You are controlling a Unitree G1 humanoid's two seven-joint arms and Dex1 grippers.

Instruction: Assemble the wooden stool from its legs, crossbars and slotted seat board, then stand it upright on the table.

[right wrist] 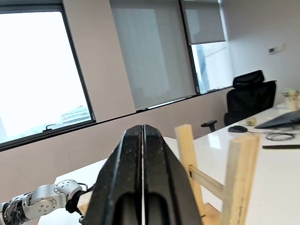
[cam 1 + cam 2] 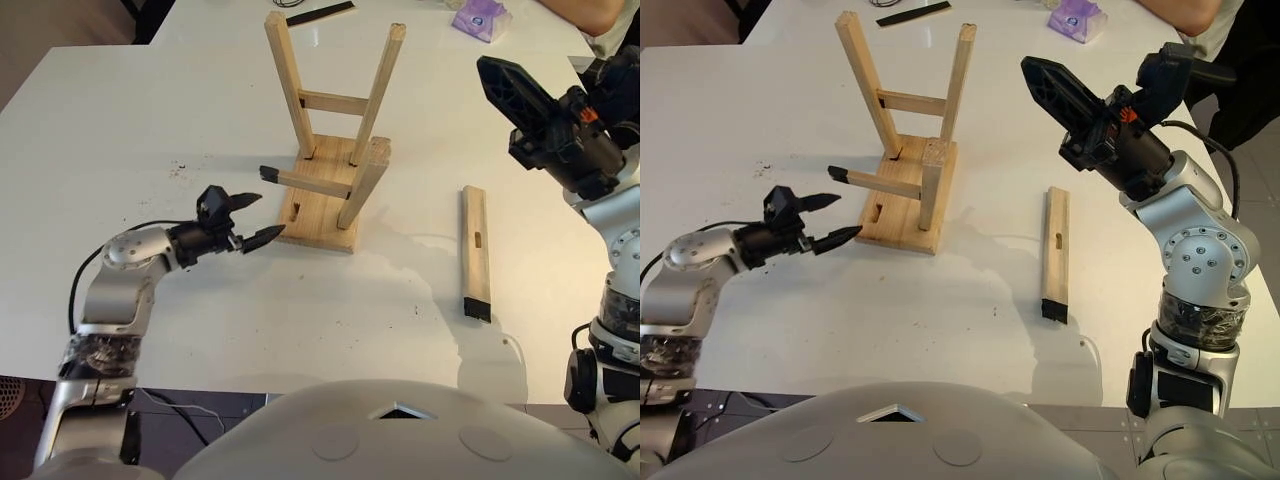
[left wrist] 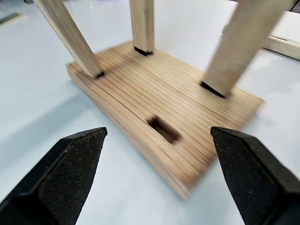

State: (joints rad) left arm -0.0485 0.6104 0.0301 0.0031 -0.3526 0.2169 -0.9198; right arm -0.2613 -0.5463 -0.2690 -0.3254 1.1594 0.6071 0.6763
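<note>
The stool stands upside down on the white table, its seat board (image 2: 322,210) lying flat. Three legs (image 2: 290,85) stand in the board, two joined by a crossbar (image 2: 333,102). A second crossbar (image 2: 305,182) sticks out leftwards from the near leg. One slot (image 3: 164,130) in the board is empty. A loose leg (image 2: 476,250) lies to the board's right. My left gripper (image 2: 252,216) is open, low over the table at the board's near left corner, holding nothing. My right gripper (image 2: 489,70) is shut and empty, raised high at the right.
A purple tissue packet (image 2: 481,18) and a black strip (image 2: 320,14) lie at the table's far edge. A person's arm (image 2: 590,12) rests at the far right corner. Small dark crumbs (image 2: 178,168) dot the table on the left.
</note>
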